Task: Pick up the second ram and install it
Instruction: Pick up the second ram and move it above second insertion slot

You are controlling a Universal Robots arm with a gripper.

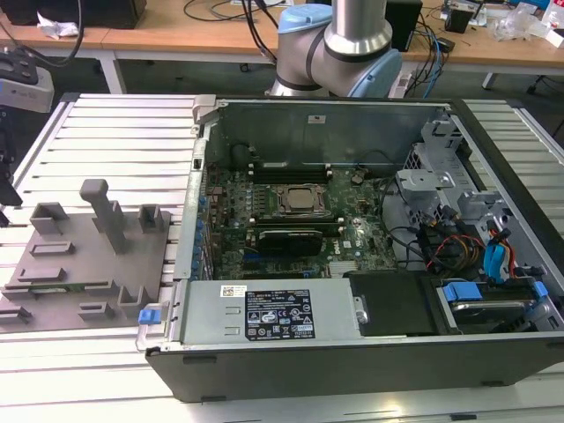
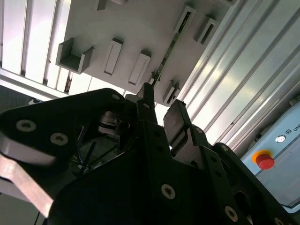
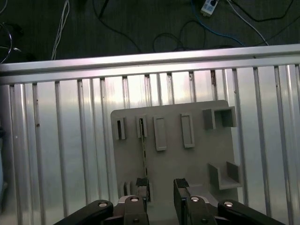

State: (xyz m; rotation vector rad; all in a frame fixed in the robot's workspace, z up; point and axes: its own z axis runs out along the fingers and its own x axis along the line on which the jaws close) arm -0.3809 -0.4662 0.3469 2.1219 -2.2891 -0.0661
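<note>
The second ram (image 3: 143, 152) stands on edge as a thin green strip in a slot of the grey fixture plate (image 3: 197, 154). It also runs along the plate in the second wrist view (image 2: 169, 46). My gripper (image 3: 161, 187) hovers above the plate's near edge, open, with nothing between its black fingers (image 3: 181, 185). One finger lines up with the near end of the ram, apart from it. In the second wrist view the gripper (image 2: 161, 111) shows the same open gap. The fixture plate (image 1: 88, 256) lies at the exterior view's left, beside the open computer case.
The open computer case (image 1: 352, 344) holds the green motherboard (image 1: 352, 238) with a metal socket (image 1: 295, 199) and black slot rails (image 1: 291, 167). The ribbed aluminium table (image 1: 115, 141) carries everything. Upright grey posts (image 1: 104, 207) rise from the fixture. A red stop button (image 2: 265, 161) sits beside the table.
</note>
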